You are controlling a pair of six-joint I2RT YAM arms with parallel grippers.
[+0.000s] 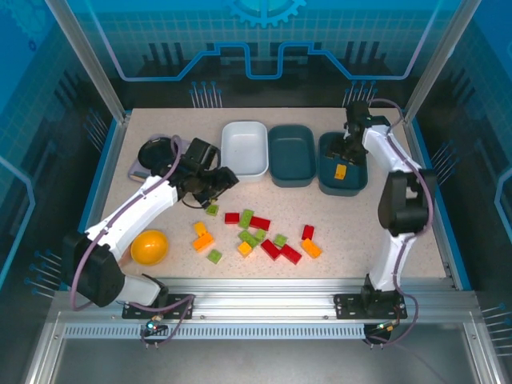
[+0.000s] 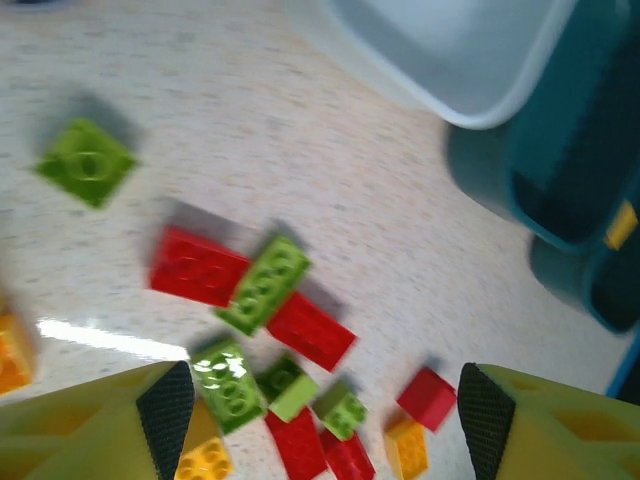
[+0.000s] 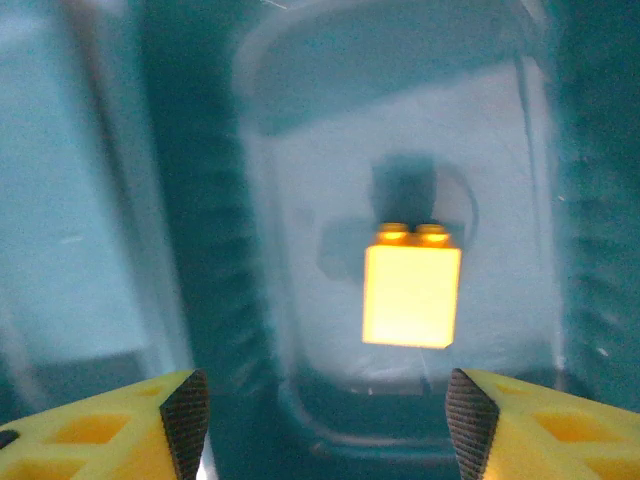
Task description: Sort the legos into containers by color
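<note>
Red, lime green and orange legos (image 1: pixel 260 236) lie scattered on the table in front of three containers: a white tray (image 1: pixel 244 150), a middle teal tray (image 1: pixel 291 154) and a right teal tray (image 1: pixel 342 184). One orange lego (image 1: pixel 341 171) lies in the right teal tray. My right gripper (image 1: pixel 352 146) hovers open above it; in the right wrist view the orange lego (image 3: pixel 411 285) lies loose on the tray floor beyond the open gripper (image 3: pixel 328 420). My left gripper (image 1: pixel 216 189) hangs open over the pile's left side, near a lone green lego (image 1: pixel 212 210). Nothing sits between its fingers (image 2: pixel 165 415).
A round orange bowl (image 1: pixel 150 247) sits at the front left by the left arm. A black bowl (image 1: pixel 158 152) stands at the back left. In the left wrist view, a red lego (image 2: pixel 198 266) and a green lego (image 2: pixel 264 283) touch; the white tray's rim (image 2: pixel 470 105) lies beyond.
</note>
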